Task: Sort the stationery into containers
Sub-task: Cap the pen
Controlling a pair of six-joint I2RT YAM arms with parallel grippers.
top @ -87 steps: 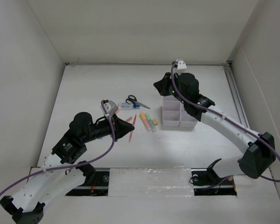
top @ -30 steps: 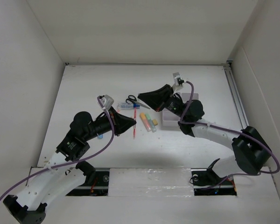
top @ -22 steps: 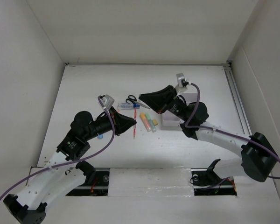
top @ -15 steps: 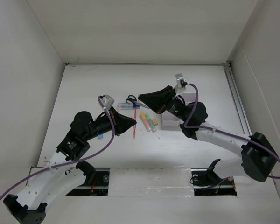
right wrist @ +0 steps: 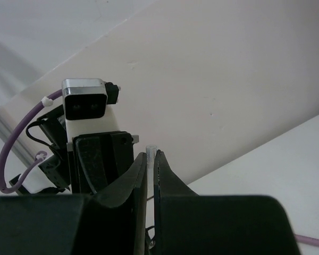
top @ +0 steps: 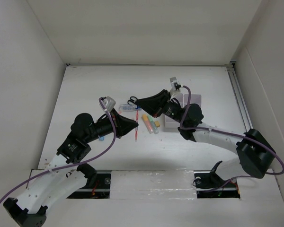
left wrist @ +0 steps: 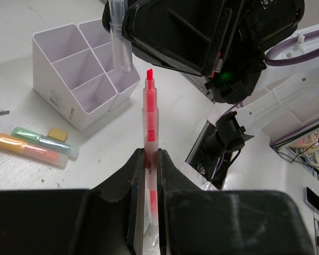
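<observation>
From above: swung left off the organiser (top: 193, 100) to centre frame with the right gripper (top: 137, 100), now nose to nose with the left gripper (top: 135, 125). Looks like capping before sorting.

Left wrist: clamped on the red pen (left wrist: 149, 114) above the tabletop (left wrist: 10, 79), long axis vertical in frame, tip up toward the clear cap (left wrist: 120, 50) at upper left.

Right wrist: pinched narrow on that clear cap, upright at centre.

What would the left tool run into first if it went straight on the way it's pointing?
Most likely the right tool, which faces it. The red pen held in the left tool would touch first, near the clear cap the right tool holds, though depth is unclear.
</observation>
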